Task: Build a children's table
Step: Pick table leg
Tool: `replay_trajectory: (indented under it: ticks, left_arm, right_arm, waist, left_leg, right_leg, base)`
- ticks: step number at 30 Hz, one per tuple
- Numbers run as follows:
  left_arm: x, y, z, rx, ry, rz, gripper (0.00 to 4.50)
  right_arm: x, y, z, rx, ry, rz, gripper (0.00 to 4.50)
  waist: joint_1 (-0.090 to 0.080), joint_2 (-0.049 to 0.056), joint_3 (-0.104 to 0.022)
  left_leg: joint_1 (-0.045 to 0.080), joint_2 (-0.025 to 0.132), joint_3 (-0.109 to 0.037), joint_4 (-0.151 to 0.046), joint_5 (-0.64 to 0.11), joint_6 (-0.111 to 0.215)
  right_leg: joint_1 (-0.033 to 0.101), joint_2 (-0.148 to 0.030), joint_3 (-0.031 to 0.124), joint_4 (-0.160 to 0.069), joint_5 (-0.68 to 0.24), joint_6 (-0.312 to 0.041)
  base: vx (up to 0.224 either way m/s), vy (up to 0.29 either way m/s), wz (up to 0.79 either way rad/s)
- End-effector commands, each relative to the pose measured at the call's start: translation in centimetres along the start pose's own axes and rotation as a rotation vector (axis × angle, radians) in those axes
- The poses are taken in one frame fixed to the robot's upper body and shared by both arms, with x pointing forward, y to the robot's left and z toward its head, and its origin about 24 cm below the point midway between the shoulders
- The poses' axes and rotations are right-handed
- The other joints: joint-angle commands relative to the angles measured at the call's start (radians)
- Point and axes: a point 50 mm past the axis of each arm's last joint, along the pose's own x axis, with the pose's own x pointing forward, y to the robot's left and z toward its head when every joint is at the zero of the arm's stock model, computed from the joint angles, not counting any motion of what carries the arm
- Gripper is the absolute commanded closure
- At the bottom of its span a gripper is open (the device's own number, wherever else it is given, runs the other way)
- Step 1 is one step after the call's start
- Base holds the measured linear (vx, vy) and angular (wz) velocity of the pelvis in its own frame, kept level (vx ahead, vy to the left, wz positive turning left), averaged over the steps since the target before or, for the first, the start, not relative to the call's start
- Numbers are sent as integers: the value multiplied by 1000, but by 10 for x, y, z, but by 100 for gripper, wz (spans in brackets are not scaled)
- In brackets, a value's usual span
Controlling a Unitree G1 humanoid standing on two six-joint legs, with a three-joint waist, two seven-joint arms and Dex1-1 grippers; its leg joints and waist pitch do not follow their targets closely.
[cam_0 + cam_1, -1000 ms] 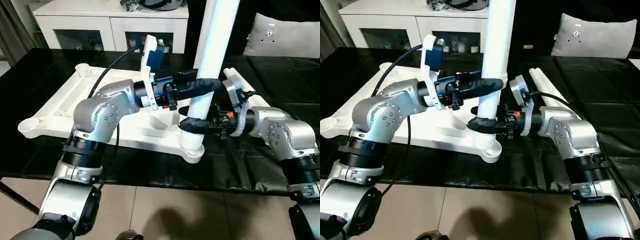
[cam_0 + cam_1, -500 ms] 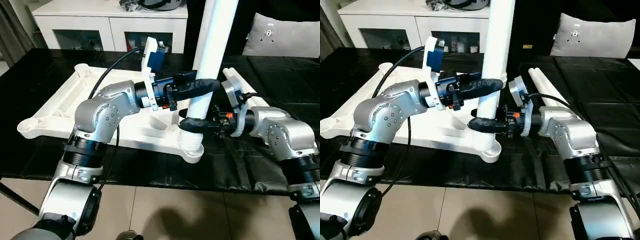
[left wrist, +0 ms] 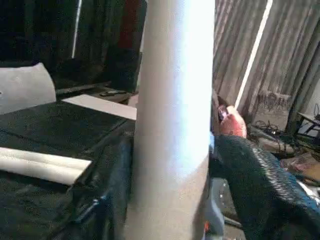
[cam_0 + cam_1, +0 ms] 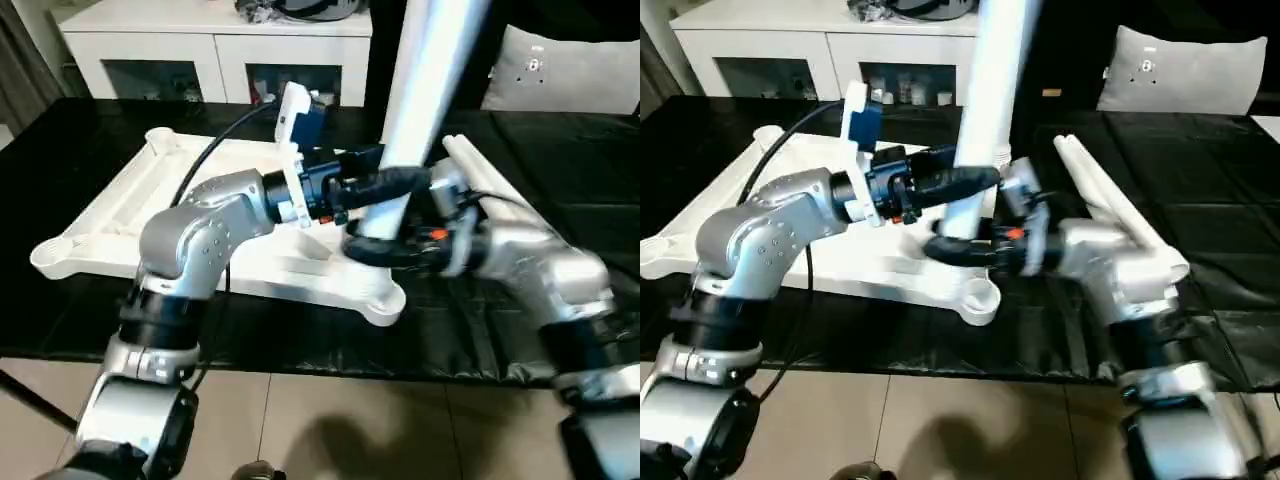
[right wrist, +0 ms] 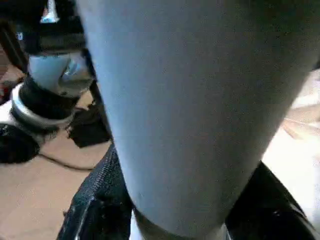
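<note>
So the big white plastic square tabletop is lying upside down on the black-covered table, ribbed underside up, with round sockets at the corners. One long white tapered tubular leg is standing upright at the near corner socket of the top, its lower end right at the socket and leaning a bit. Two more white legs are lying side by side on the black cover, just beside the right arm. Both grippers are on the standing leg: the right gripper has its black fingers wrapped around the leg's base just above the socket, clamped on it, and the left gripper sits a little higher with a finger on either side of the leg, one right against it in the wrist view. Whether that one is actually squeezing or has gone a bit slack, I honestly can't tell.
</note>
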Motion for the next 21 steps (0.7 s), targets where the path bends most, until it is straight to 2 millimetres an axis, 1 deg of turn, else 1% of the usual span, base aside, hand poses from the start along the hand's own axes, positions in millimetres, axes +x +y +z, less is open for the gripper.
replay_trajectory:
  ticks: [1,3,4,5,6,8,9,10,11,13,14,16,17,18,19,20,21]
  left_arm:
    - [22,-21,2,8,-7,-145,131]
    - [23,-21,2,1,-22,-141,129]
    - [23,-21,2,1,-22,-141,129]
    - [22,-23,3,-24,-50,-142,129]
    - [20,-20,5,-41,-74,-122,129]
    - [19,-18,5,-46,-86,-103,129]
    - [14,-12,5,-48,-108,-47,129]
    - [14,-12,5,-48,-108,-47,129]
    - [12,-9,4,-48,-120,-19,129]
    - [3,0,4,-50,-150,61,129]
    - [-5,5,3,-40,-161,113,129]
    - [-21,16,-2,-11,-161,243,129]
    - [-32,22,-7,-3,-145,316,129]
    - [-37,23,-11,8,-125,343,129]
    - [-38,23,-11,10,-123,346,129]
    - [-47,26,-19,35,-60,382,129]
    - [-51,26,-23,45,-27,393,129]
  right_arm:
    - [-6,-6,-4,27,3,-92,259]
    - [-7,-5,-10,32,20,-109,259]
    - [-7,-5,-10,32,20,-109,259]
    - [-8,-4,-15,37,27,-128,259]
    - [-9,-5,-16,35,18,-149,259]
    - [-10,-5,-16,30,6,-164,259]
    - [-13,-5,-14,23,-36,-204,259]
    - [-13,-5,-14,23,-36,-204,259]
    - [-15,-6,-13,20,-57,-227,259]
    - [-20,-10,-9,23,-117,-324,259]
    - [-22,-10,-8,23,-127,-345,259]
    - [-24,-5,-8,30,-139,-356,259]
    - [-24,0,-10,35,-136,-350,260]
    - [-25,1,-11,33,-135,-359,261]
    - [-25,1,-11,31,-134,-362,261]
    - [-30,1,-14,0,-136,-421,261]
    - [-32,0,-15,-16,-138,-454,261]
  waist:
    - [-3,-17,-78]
    - [-2,-20,-76]
    - [-2,-13,-76]
    - [-5,-11,-76]
    - [-8,-16,-76]
    - [-8,-15,-78]
    - [-9,-22,-78]
    - [-11,-20,-77]
    - [-13,-29,-77]
    - [-12,-24,-76]
    - [-11,-18,-75]
    - [-11,-13,-75]
    - [-13,-8,-77]
    - [-15,-9,-77]
    - [-15,-10,-78]
    - [-16,-11,-79]
    - [-18,-10,-78]
  left_leg:
    - [17,59,-20,-64,-127,52]
    - [16,57,-20,-65,-141,47]
    - [16,57,-22,-65,-144,44]
    - [16,56,-22,-65,-149,41]
    - [15,55,-20,-65,-144,40]
    - [15,55,-21,-64,-140,43]
    - [12,54,-21,-65,-135,47]
    - [14,56,-21,-65,-138,48]
    - [13,55,-20,-65,-137,51]
    - [15,55,-21,-66,-132,48]
    - [18,55,-21,-67,-138,40]
    - [19,56,-21,-68,-144,36]
    - [18,56,-24,-69,-151,34]
    - [18,56,-23,-69,-149,35]
    - [18,55,-24,-69,-146,36]
    - [16,53,-24,-71,-144,35]
    - [18,54,-23,-72,-151,30]
  right_leg:
    - [57,-80,55,-76,-284,-169]
    - [58,-82,56,-80,-304,-160]
    - [59,-83,56,-79,-309,-156]
    - [59,-81,56,-81,-312,-152]
    - [61,-81,56,-81,-298,-153]
    - [61,-81,55,-80,-292,-158]
    - [64,-82,54,-78,-290,-158]
    - [60,-82,55,-80,-294,-156]
    - [62,-82,54,-82,-301,-154]
    - [59,-83,55,-82,-316,-149]
    - [56,-81,55,-86,-329,-142]
    - [55,-80,56,-88,-328,-136]
    - [59,-76,55,-84,-298,-124]
    - [59,-75,56,-85,-288,-119]
    - [59,-76,56,-83,-280,-116]
    - [61,-77,54,-84,-282,-114]
    - [57,-77,55,-84,-299,-109]
  base:
    - [0,0,0]
    - [0,0,0]
    - [0,0,0]
    - [0,0,0]
    - [0,0,0]
    - [0,0,0]
    - [0,0,0]
    - [0,0,0]
    - [0,0,0]
    - [0,0,0]
    - [0,0,0]
    - [0,0,0]
    - [0,0,0]
    - [0,0,0]
    - [0,0,0]
    - [0,0,0]
    - [0,0,0]
